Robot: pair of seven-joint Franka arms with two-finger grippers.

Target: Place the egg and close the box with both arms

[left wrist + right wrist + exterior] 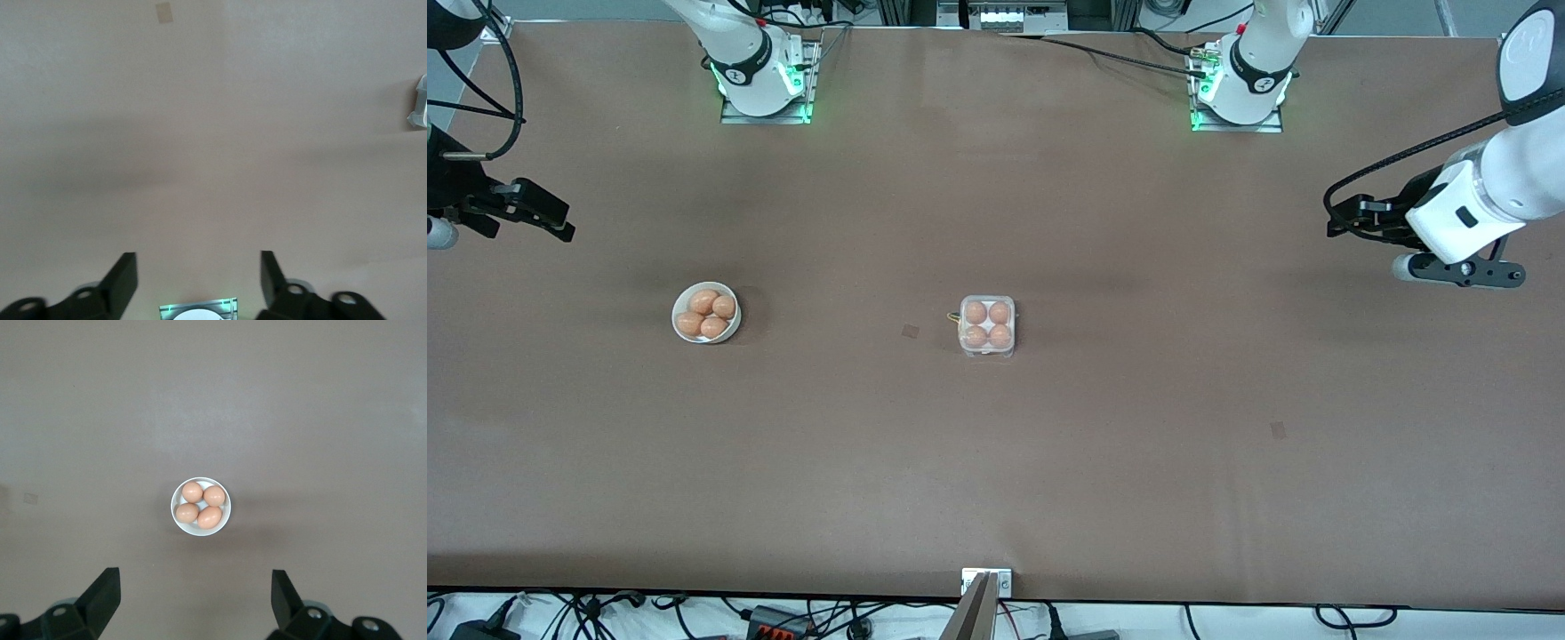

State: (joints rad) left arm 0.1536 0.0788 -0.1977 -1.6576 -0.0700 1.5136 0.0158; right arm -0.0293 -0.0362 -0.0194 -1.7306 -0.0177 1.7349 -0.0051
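Note:
The box [987, 354] stands mid-table, a small clear carton with several tan eggs [976, 312] in its cells and its clear lid lying down over them. A corner of the box [420, 103] shows at the edge of the left wrist view. My left gripper [1343, 218] hangs open and empty over the left arm's end of the table, its fingers wide apart [198, 267]. My right gripper [560, 222] hangs open and empty over the right arm's end [197, 587], apart from everything.
A round white bowl [676, 313] with several more eggs sits toward the right arm's end, also seen under the right wrist as the bowl [190, 529]. Small tape marks [910, 332] [1278, 430] lie on the brown table.

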